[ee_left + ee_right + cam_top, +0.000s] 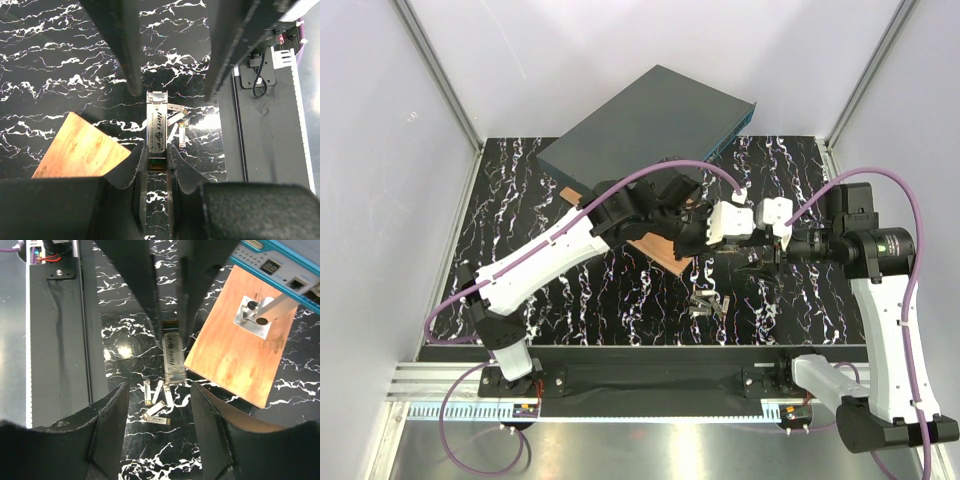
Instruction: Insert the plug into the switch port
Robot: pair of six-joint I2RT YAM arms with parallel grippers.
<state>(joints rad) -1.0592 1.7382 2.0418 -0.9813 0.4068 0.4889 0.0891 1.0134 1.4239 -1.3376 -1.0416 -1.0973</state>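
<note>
The left tool [156, 167] is pressed together on one end of the plug [156, 127], a slim metal module with printed lettering on its upper face. It pinches the plug's end by the narrow sides, and the rest of the plug juts straight out past the fingertips, above the black marbled worktop [520, 200]. The left arm [555, 250] reaches from its base at the near left corner diagonally toward the middle, its wrist passing over a wooden board [235, 347] that carries a small metal bracket and post.

The right tool [159, 389] faces the left one head on. Its jaws are spread, one finger on each side of the plug's free end, with a gap showing on both sides, so it grips nothing. The right arm [885, 300] rises from the near right corner and bends inward, its forearm roughly level and pointing left.

A few spare plugs [157, 402] lie loose on the worktop below the two tools.

The switch [640, 125] sits at the far edge, turned at an angle, just beyond the board and apart from the held plug.
</note>
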